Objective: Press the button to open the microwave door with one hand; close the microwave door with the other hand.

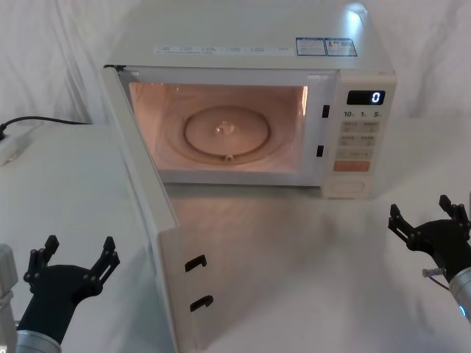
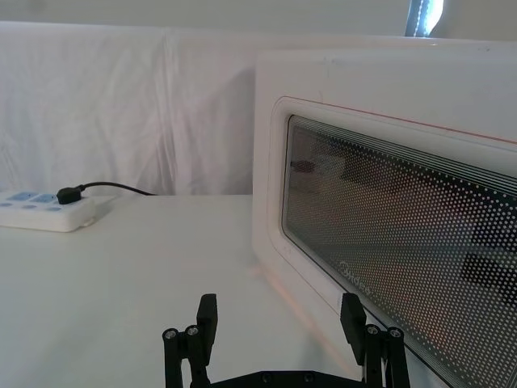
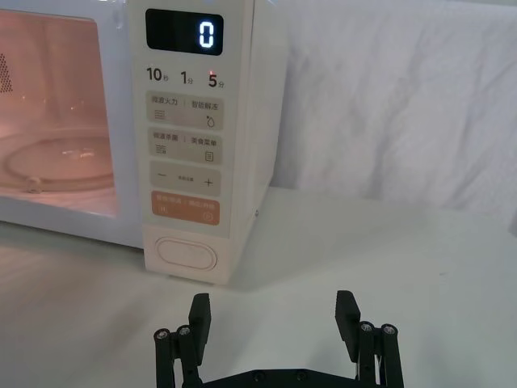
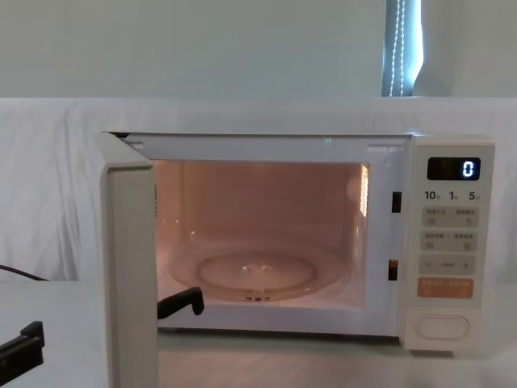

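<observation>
The cream microwave's door [image 1: 158, 243] stands wide open, swung out on its left hinge toward me. Its dark dotted window [image 2: 388, 242] faces my left gripper [image 1: 79, 250], which hovers open just left of the door's outer face, its jaws [image 2: 279, 311] apart and empty. The wide pill-shaped button [image 1: 352, 186] sits at the bottom of the control panel, below the orange key. My right gripper [image 1: 421, 213] is open and empty in front of and right of the panel, a short way back from the button [image 3: 187, 254]. The door's edge [image 4: 129, 275] and the button [image 4: 442, 326] also show from the chest.
The lit cavity holds a glass turntable [image 1: 224, 132]. The display [image 3: 184, 32] reads 0. A white power strip [image 2: 44, 212] with a black plug lies far left on the white table [image 1: 309, 257]. White cloth hangs behind.
</observation>
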Robot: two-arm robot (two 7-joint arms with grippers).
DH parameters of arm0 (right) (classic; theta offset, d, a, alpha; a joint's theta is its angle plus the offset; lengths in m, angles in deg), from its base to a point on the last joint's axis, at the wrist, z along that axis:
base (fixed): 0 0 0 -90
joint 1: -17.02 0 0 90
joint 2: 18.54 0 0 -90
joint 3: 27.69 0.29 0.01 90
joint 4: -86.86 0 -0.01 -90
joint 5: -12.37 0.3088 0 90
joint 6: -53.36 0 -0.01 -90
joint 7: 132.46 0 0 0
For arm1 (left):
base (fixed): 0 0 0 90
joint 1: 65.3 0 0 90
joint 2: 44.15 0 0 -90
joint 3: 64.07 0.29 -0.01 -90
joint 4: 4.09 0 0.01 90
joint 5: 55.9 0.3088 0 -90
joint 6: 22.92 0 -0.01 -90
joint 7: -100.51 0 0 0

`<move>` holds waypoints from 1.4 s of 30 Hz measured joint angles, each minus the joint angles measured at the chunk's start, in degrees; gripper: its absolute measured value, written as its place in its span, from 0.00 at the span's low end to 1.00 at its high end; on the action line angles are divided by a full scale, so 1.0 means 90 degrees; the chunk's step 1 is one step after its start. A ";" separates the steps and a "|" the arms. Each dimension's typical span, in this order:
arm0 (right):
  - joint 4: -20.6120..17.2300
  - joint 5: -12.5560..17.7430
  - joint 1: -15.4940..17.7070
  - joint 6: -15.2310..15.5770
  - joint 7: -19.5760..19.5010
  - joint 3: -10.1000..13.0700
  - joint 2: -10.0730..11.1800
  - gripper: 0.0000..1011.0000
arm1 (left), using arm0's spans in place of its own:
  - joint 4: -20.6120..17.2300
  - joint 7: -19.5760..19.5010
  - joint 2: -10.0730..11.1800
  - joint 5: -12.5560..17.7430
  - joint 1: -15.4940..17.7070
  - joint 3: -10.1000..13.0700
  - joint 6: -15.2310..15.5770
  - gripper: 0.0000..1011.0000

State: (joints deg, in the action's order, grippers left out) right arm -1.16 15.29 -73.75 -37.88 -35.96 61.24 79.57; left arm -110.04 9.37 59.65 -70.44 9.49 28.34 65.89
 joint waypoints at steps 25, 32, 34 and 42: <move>0.0000 0.0000 0.0000 0.0000 0.0000 0.0000 0.0000 0.99 | 0.0000 0.0000 0.0000 0.0000 0.0000 0.0000 0.0000 0.75; 0.0000 0.0000 0.0001 0.0000 0.0000 0.0000 0.0000 0.99 | 0.0000 0.0000 0.0000 0.0000 0.0000 0.0000 0.0000 0.50; 0.0000 0.0000 0.0000 0.0000 0.0000 0.0000 0.0000 0.99 | 0.0000 0.0000 0.0001 0.0000 0.0000 0.0000 0.0000 0.47; 0.0000 0.0000 0.0001 0.0000 0.0000 0.0000 0.0000 0.99 | 0.0000 0.0000 0.0000 0.0000 0.0000 0.0000 0.0000 0.18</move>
State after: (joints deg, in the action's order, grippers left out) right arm -1.16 15.28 -73.74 -37.88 -35.96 61.24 79.57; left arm -110.04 9.37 59.65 -70.44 9.49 28.34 65.89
